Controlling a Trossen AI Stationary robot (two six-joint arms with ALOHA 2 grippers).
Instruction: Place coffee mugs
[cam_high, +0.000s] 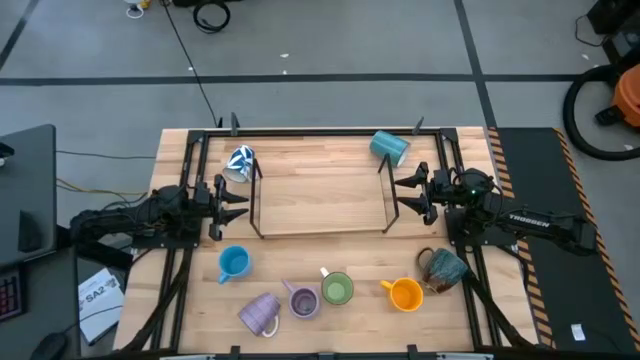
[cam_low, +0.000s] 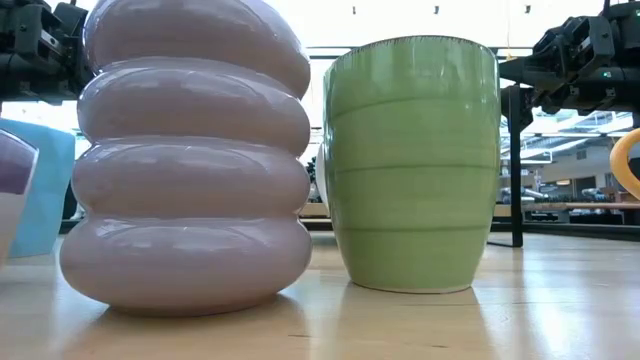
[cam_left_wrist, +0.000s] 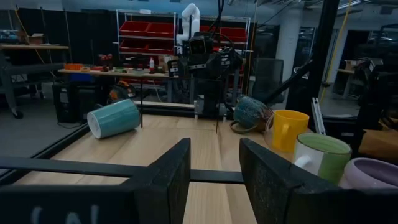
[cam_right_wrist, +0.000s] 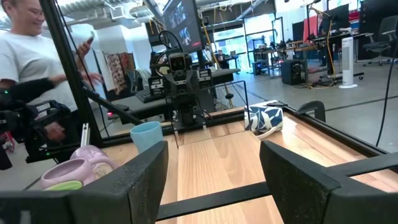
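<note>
Eight mugs are on the table. The white blue-patterned mug (cam_high: 240, 162) and the pale teal mug (cam_high: 390, 147) lie on their sides at the far corners of a black wire frame (cam_high: 320, 232). Along the near edge stand the bright blue (cam_high: 233, 263), lilac (cam_high: 303, 300), green (cam_high: 337, 289) and orange (cam_high: 405, 294) mugs, and the ribbed lilac mug lies on its side. The dark glazed mug (cam_high: 443, 268) is there too. My left gripper (cam_high: 238, 195) is open at the frame's left end, and my right gripper (cam_high: 402, 190) is open at its right end. They face each other and hold nothing.
The frame's thin black bars (cam_left_wrist: 74, 167) cross just in front of both grippers' fingers. The wood inside the frame (cam_high: 320, 185) is bare. A person (cam_right_wrist: 25, 56) stands beyond the table's left side. In the low view, the lilac mug (cam_low: 190, 150) and green mug (cam_low: 415, 160) block most of the scene.
</note>
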